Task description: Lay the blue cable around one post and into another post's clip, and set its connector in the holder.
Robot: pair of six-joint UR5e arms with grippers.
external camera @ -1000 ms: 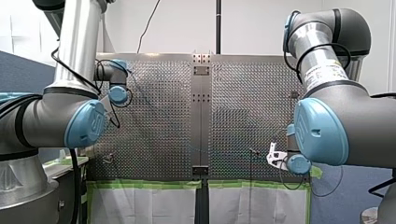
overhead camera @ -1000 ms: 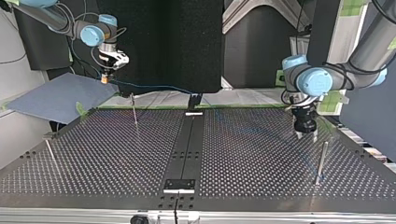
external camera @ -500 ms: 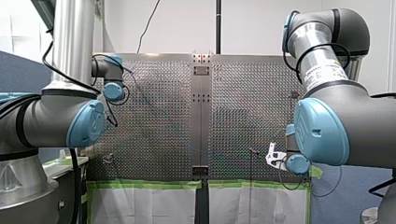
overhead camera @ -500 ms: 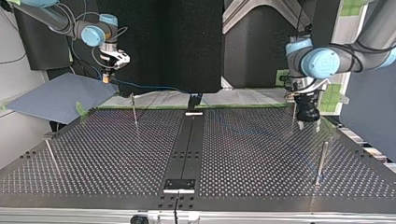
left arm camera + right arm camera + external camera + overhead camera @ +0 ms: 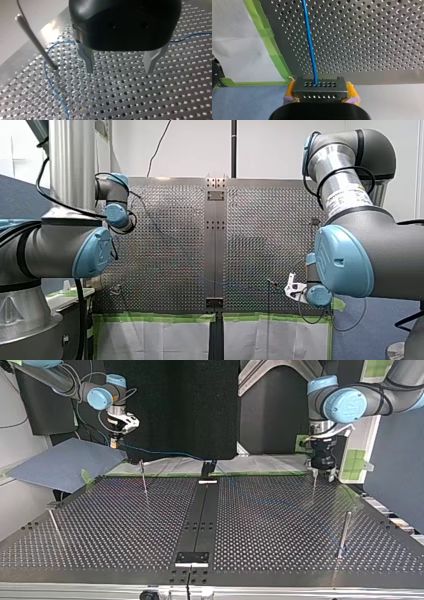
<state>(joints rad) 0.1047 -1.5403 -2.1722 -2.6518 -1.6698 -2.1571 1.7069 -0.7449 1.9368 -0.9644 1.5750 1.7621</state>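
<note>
The blue cable (image 5: 309, 42) enters the connector (image 5: 320, 86), a dark perforated block clamped between the yellow pads (image 5: 290, 90) of my right gripper (image 5: 320, 93). In the top view this gripper hangs at the upper left of the frame, beyond the far edge of the tabletop (image 5: 280, 525), and the cable runs from it toward the middle of that edge.

Further along, the cable lies flat on the perforated tabletop and bends round the foot of a slanting metal post (image 5: 35, 41); whether it touches the post cannot be told. My left gripper (image 5: 120, 67) hovers just beside that post, above the sheet. Its metal fingers (image 5: 87, 60) are spread apart and hold nothing. The top view shows it at the upper right of the frame.

Stage, as judged: the bend round the first post looks laid; clip and holder are not yet done. To do the step well, my right arm should carry the connector low, under light tension and along the cable's own line, so the bend neither slips off the post nor rides up its shaft. My left gripper should stay clear of the post, ready to pin the cable.
</note>
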